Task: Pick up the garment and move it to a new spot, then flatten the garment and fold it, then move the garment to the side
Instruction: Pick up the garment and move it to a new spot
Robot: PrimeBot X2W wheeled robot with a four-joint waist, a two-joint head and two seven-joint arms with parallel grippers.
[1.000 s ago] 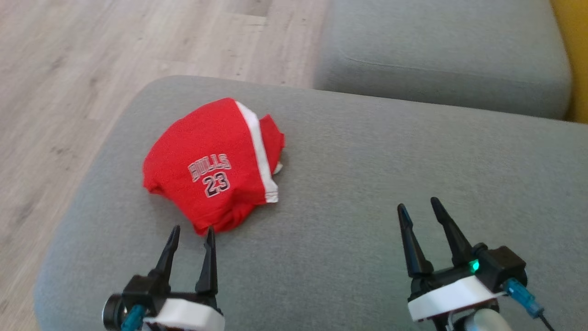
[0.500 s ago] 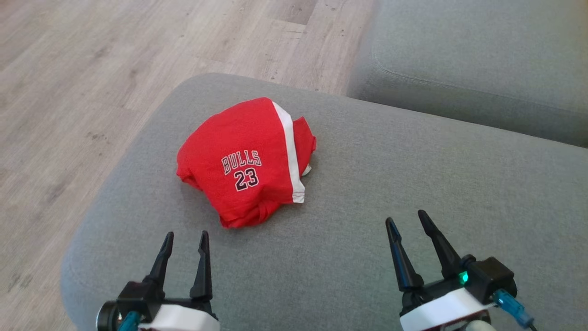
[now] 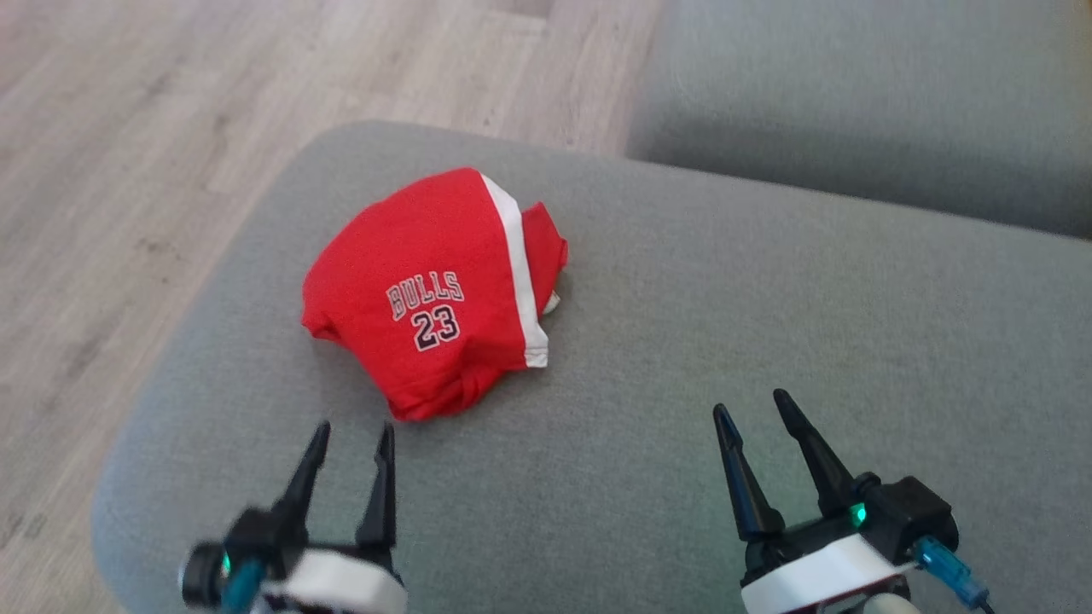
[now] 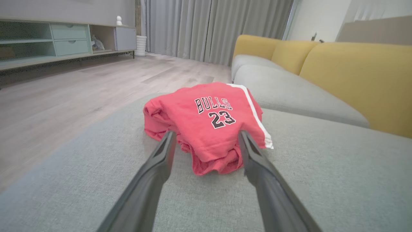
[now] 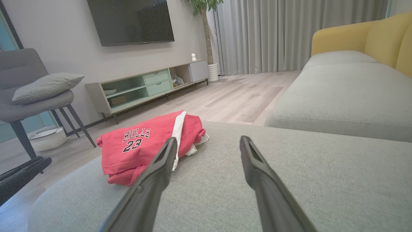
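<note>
Now | left end effector (image 3: 355,426) spread, just beside garment (image 3: 426,281) | right end effector (image 3: 751,402) spread, empty

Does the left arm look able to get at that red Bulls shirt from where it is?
Probably yes: the left arm has its jaws open just short of the garment, with only bare grey cushion between.

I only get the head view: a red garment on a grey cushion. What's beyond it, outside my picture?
Observer: The left wrist view shows yellow backrests along the sofa.
Visitor: And across the wooden floor?
Observer: In the right wrist view, a long low cabinet stands against the wall.
Visitor: Anywhere else to sit?
Observer: A grey chair holding a checked pillow.
</note>
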